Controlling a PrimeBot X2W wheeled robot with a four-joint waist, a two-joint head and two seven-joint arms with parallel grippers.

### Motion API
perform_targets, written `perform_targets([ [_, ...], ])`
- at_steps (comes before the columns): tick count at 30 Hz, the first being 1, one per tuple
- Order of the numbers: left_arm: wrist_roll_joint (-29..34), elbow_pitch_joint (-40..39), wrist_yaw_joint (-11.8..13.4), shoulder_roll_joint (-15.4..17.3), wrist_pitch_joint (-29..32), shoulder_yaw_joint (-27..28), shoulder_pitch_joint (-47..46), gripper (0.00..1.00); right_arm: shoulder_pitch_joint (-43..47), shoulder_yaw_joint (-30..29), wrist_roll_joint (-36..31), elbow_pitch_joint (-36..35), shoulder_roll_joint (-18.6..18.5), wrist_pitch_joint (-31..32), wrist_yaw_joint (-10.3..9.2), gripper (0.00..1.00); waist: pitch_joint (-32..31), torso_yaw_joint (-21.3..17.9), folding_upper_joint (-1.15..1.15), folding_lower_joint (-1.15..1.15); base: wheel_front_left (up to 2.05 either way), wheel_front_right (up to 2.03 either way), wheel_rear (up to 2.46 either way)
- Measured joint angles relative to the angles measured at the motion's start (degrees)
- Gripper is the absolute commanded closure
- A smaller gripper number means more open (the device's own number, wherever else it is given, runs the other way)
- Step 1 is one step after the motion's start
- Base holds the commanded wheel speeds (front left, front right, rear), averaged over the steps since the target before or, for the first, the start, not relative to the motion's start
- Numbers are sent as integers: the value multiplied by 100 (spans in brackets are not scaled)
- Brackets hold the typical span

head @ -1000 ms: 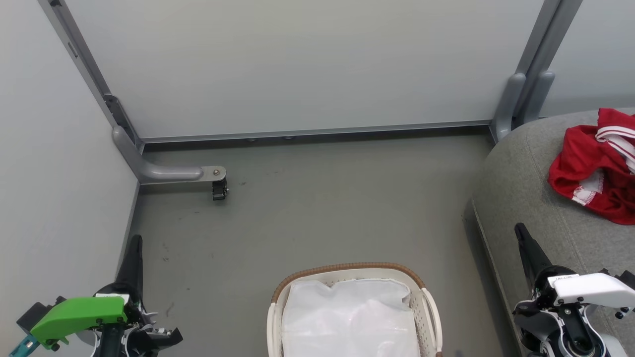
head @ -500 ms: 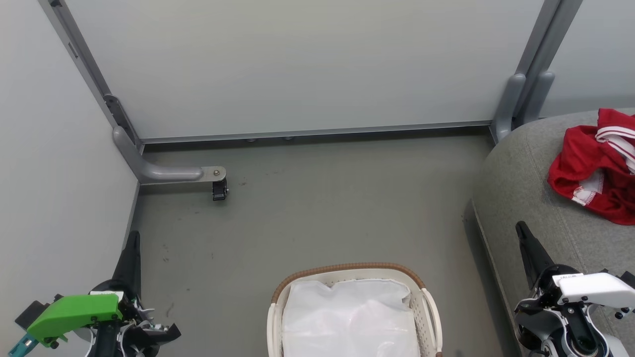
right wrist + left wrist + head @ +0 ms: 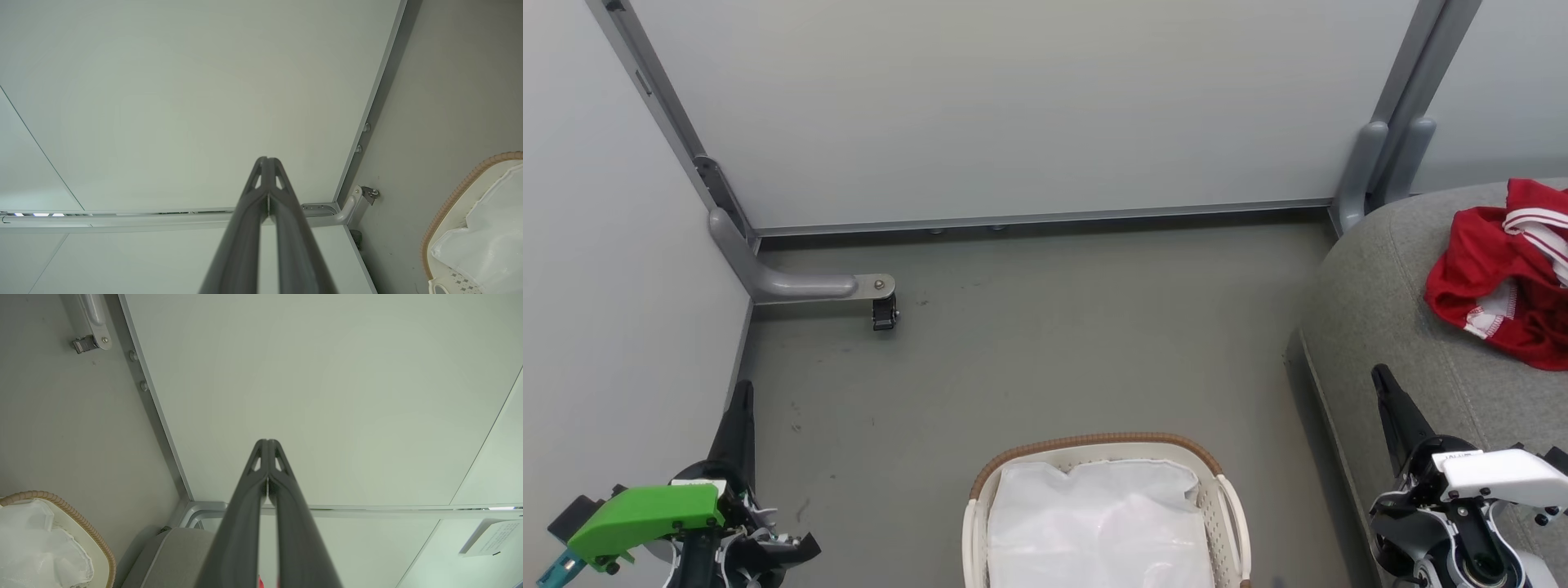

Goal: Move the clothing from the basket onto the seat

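Checking state: clothing (image 3: 1499,282) lies bunched on the seat (image 3: 1388,269), far right, well apart from the basket (image 3: 1094,442). A white plastic sheet (image 3: 1094,523) covers the basket's inside; can't tell if any red sits under it. Left gripper (image 3: 742,400) and right gripper (image 3: 1380,380) sit low at the sides, fingers pressed together, holding nothing. Looks done or close. Verify under the sheet first; if reaching in, spread the fingers and pinch fabric, not plastic.

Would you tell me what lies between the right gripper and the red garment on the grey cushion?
Head view: only bare grey fabric seat lies between the right gripper and the bright red, white-striped clothing.
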Motion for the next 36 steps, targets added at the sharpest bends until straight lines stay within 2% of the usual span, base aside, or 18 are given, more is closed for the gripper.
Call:
perform_targets([
  [36, 0, -1, 0, 0, 0, 1, 0, 100, -1, 0, 0, 0, 0, 0, 0, 100, 0, 0, 0, 0, 0, 0, 0],
])
